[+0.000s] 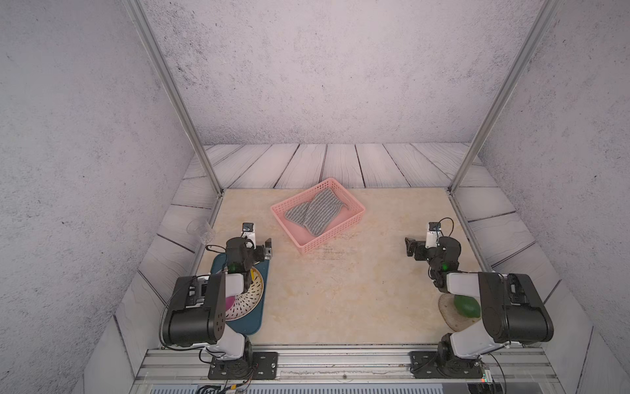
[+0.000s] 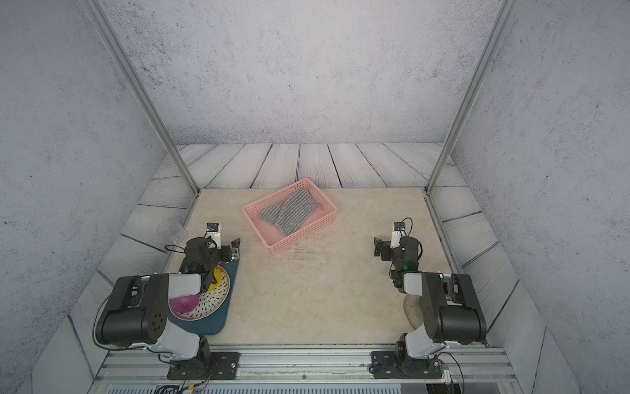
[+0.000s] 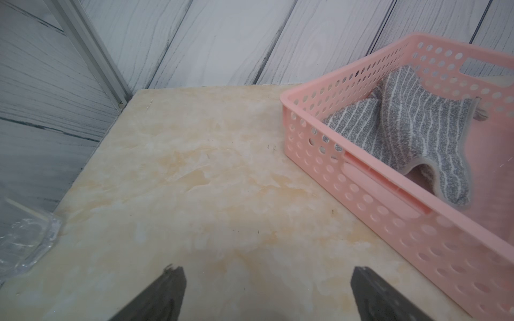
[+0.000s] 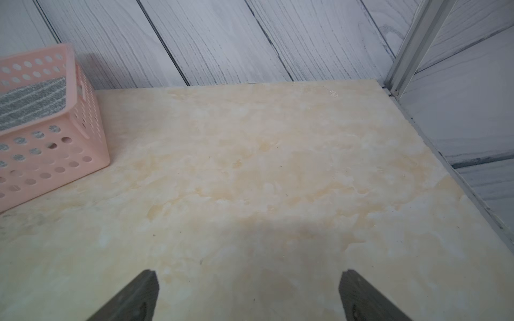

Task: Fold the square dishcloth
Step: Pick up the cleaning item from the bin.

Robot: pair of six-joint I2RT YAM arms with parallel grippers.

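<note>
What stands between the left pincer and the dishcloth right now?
Only a wall of the basket. The dishcloth lies crumpled inside it, so the perforated side facing the open left pincer blocks a level approach. Otherwise only bare table lies between, and nothing covers the cloth from above.

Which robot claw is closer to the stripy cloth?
Left. The left gripper is near the pink basket holding the square dishcloth; the right gripper is farther off, on its other side.
</note>
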